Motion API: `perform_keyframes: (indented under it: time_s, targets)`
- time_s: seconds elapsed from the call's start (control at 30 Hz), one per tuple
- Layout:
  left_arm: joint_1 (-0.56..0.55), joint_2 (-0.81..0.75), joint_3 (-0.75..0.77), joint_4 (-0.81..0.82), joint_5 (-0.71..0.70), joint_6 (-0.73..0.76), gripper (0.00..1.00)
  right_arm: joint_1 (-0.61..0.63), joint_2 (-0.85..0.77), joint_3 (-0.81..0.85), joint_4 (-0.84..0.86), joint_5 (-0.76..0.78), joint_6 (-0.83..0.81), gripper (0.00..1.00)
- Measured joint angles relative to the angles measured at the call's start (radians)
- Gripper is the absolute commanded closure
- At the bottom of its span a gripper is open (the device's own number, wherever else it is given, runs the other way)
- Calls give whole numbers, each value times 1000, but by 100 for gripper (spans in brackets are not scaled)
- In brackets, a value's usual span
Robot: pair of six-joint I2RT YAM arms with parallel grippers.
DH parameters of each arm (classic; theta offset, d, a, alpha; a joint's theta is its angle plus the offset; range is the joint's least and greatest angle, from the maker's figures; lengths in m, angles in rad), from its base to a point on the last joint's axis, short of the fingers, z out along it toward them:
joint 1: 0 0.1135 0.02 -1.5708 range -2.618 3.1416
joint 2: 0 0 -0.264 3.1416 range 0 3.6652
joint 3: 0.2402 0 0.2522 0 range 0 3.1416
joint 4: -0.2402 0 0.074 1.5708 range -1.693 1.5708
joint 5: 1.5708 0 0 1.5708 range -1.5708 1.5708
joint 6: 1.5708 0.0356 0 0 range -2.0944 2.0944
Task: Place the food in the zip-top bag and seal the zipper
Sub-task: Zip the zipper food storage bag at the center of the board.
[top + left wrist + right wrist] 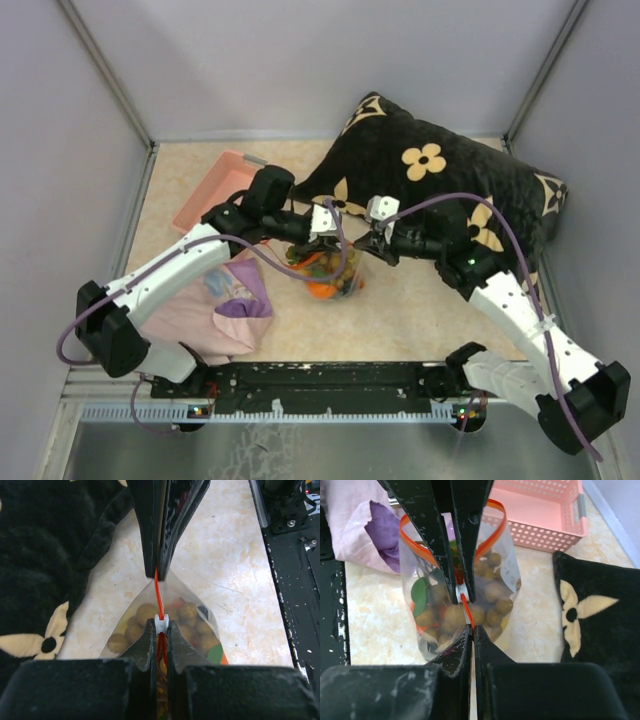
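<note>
Top view: your bag (345, 265) is standing on the table (430, 310) between both arms, food (322, 290) inside, cushion (440, 180) behind, basket (215, 190) and cloth (215, 310) to the left. Left gripper (325, 238) and right gripper (362, 240) are meeting over its top edge

Left wrist: your left gripper (160, 628) is clamping tight on the zipper (159, 592), right at the white slider (160, 622); the right gripper (158, 575) is pinching the strip further along

Right wrist: your right gripper (471, 629) is squeezing closed on the zipper's near end; past the slider (461, 592) the strip is gaping in an open loop
</note>
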Motion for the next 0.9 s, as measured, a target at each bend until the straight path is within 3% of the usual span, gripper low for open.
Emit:
perform_keyframes:
  time_s: [0.4, 0.5, 0.57, 0.9]
  targets:
    - [76, -77, -30, -94, -102, 2, 99, -63, -116, -2, -86, 80, -18, 100]
    - [88, -79, -30, -113, -107, 4, 100, -63, -119, -1, -112, 75, -18, 77]
    - [90, -79, -30, -124, -96, 4, 100, -64, -112, 0, -127, 58, -14, 69]
    - [85, -78, -29, -130, -30, 3, 100, -14, 78, 102, -102, -38, -47, 59]
